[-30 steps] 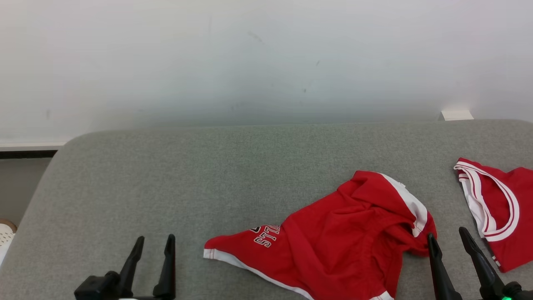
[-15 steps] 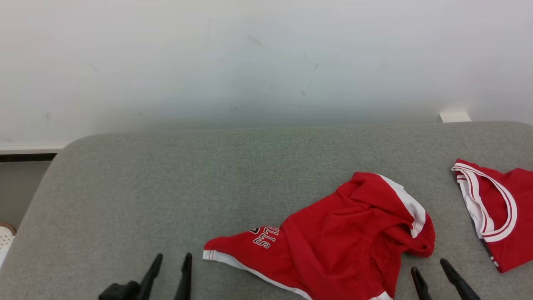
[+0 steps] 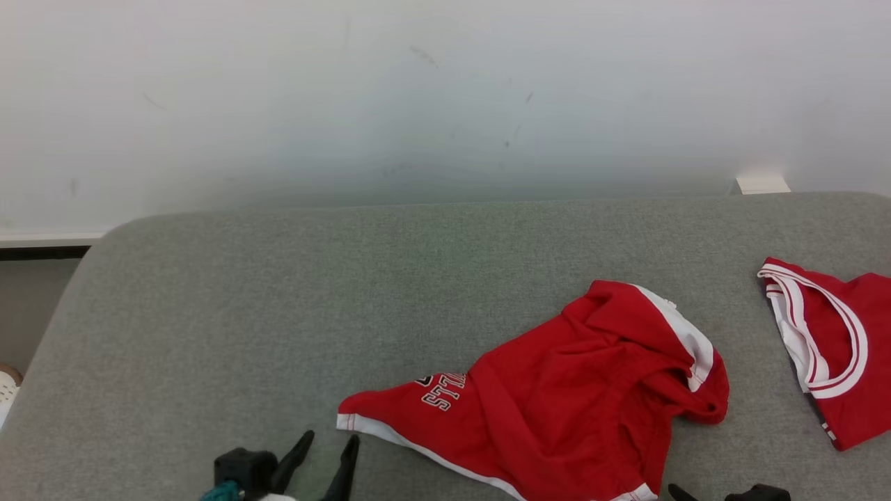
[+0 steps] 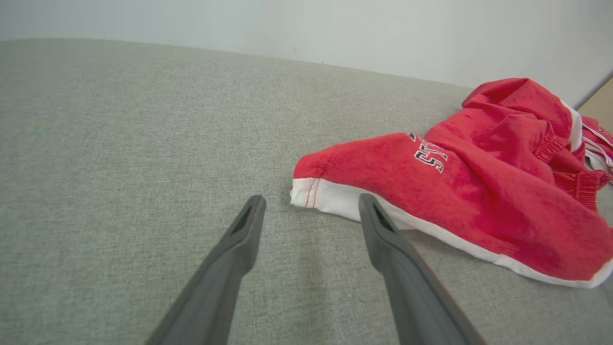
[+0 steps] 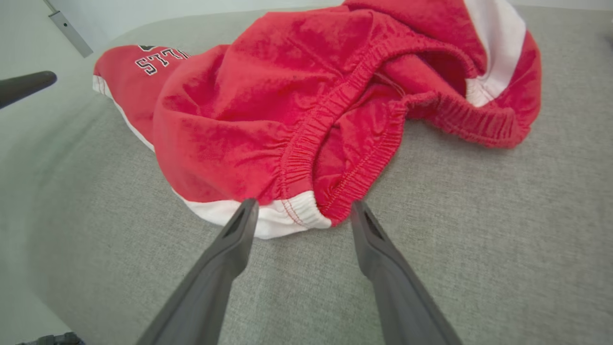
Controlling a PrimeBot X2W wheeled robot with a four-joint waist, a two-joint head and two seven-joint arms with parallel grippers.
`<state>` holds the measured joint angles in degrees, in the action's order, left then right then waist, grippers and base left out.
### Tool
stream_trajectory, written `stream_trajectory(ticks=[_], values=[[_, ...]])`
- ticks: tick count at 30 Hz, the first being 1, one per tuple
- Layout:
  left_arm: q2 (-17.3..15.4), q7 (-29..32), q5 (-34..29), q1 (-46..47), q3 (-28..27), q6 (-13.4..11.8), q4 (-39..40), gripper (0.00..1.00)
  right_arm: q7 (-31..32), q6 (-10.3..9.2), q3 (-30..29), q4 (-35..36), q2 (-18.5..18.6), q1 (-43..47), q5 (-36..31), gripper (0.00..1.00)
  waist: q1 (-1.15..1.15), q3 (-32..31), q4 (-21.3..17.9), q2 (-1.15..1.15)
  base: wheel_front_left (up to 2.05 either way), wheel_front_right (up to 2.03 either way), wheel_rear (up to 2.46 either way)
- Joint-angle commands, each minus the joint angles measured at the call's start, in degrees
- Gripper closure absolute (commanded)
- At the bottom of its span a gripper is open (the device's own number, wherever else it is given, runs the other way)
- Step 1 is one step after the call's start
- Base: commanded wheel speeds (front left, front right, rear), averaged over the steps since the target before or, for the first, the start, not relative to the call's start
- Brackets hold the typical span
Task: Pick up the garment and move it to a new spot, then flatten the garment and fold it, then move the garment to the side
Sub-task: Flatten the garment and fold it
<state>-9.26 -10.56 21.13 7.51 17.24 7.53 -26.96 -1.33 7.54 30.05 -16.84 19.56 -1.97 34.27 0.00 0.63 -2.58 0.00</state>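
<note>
The garment [image 3: 557, 396] is a pair of red shorts with white trim and lettering, lying crumpled on the grey padded surface [image 3: 278, 313]. My left gripper [image 3: 330, 438] is open just left of the white-hemmed leg corner. In the left wrist view that hem corner of the garment [image 4: 455, 182] lies just beyond my left gripper [image 4: 311, 199], apart from its fingers. My right gripper [image 5: 302, 204] is open, its tips at the white-trimmed near corner of the garment [image 5: 297, 96], where the elastic waistband ends. In the head view, my right gripper [image 3: 703, 492] barely clears the bottom edge.
A second red garment with white striped trim [image 3: 835, 341] lies at the right edge of the surface. A white wall [image 3: 418, 104] rises behind. The surface rounds off at its left edge [image 3: 62, 334]. One finger of the left gripper [image 5: 24, 86] shows at the far left in the right wrist view.
The left gripper has moved right toward the garment's hem corner. The right gripper has moved left and down to the bottom edge of the head view. The garment has not moved.
</note>
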Motion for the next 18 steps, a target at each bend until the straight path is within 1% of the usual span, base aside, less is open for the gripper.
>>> stream_trajectory(ticks=[1,7,10,14,15,17,18], values=[[-0.3,0.4,0.4,0.8,0.3,-0.1,-0.3,0.0,0.7,-0.12,0.6,-1.1,0.1,-1.0,0.6,0.0,0.0,0.1,0.0,0.0,0.0,0.0,0.0],[-1.3,2.3,2.7,3.9,4.3,-0.1,-3.2,0.0,0.8,-0.12,4.9,-5.3,-0.2,-5.4,2.5,0.0,0.0,0.5,0.2,0.0,0.0,0.0,0.0],[-2.1,2.8,3.3,5.4,5.2,-0.1,-5.2,0.0,0.6,-0.12,7.2,-6.6,-0.4,-7.1,3.4,0.0,0.0,0.8,0.1,0.0,0.0,0.0,0.0],[-2.4,1.8,3.6,7.7,6.5,-0.1,-7.5,0.0,1.0,-0.12,9.9,-8.2,-0.4,-9.1,4.5,0.0,0.0,1.7,-0.1,0.0,0.0,0.0,0.0],[-2.5,1.8,3.8,8.4,6.9,-0.1,-8.1,0.0,1.0,-0.12,10.5,-8.5,-0.4,-9.5,4.8,0.01,0.0,1.9,-0.2,0.0,0.0,0.0,0.0],[-2.8,2.1,4.4,9.7,8.0,-0.1,-9.6,0.0,0.8,-0.12,11.6,-9.1,-0.3,-10.3,5.5,0.08,0.0,2.4,-0.3,0.0,0.0,0.0,0.0],[-3.0,2.1,4.9,10.4,8.5,-0.1,-10.4,0.0,0.7,-0.12,12.1,-9.4,-0.3,-10.7,5.9,0.09,0.0,2.6,-0.4,0.0,0.0,0.0,0.0]])
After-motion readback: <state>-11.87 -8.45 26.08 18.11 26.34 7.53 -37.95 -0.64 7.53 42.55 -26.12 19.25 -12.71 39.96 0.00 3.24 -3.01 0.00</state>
